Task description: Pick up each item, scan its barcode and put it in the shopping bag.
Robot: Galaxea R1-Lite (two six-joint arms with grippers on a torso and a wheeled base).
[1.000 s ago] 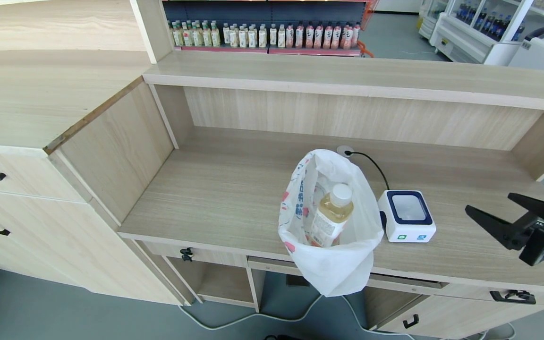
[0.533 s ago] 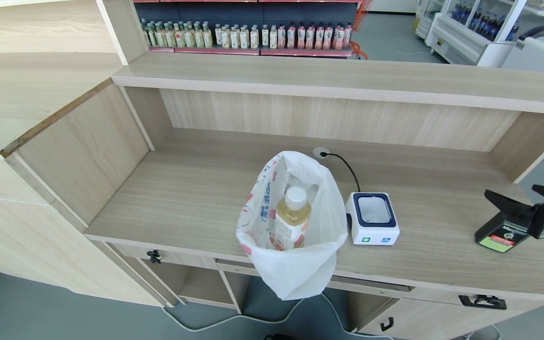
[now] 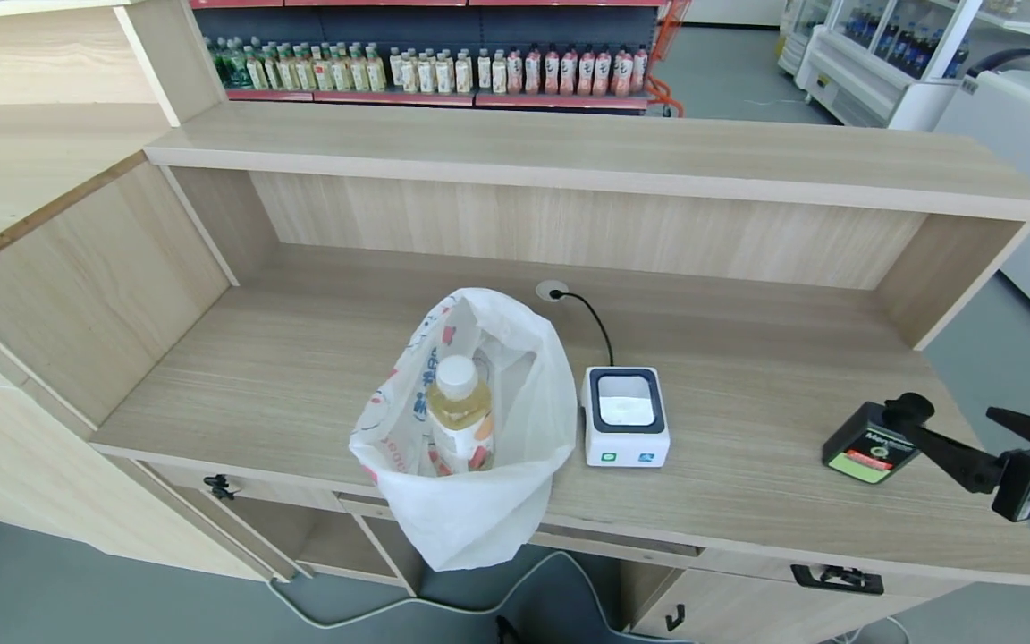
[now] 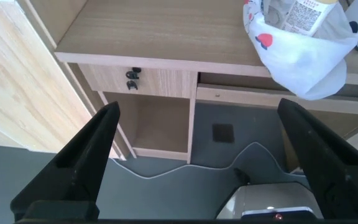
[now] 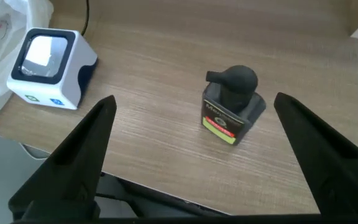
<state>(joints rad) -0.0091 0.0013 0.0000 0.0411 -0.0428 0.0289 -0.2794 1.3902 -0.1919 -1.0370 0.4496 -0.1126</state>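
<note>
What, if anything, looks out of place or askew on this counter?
The shopping bag sags over the counter's front edge, with a bottle inside. The scanner and the small black container stand upright; nothing looks spilled.

A light wooden counter (image 3: 747,385) is backed by a raised ledge (image 3: 569,148) on the far side. Beyond it, grey floor (image 3: 730,67), a bottle-stocked shelf (image 3: 426,72) and glass-fronted coolers (image 3: 873,54) at far right are seen.

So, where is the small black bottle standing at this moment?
In the head view the black bottle stands on the right side of the counter, right of the scanner and apart from it, just before the open fingers of the right gripper.
</note>
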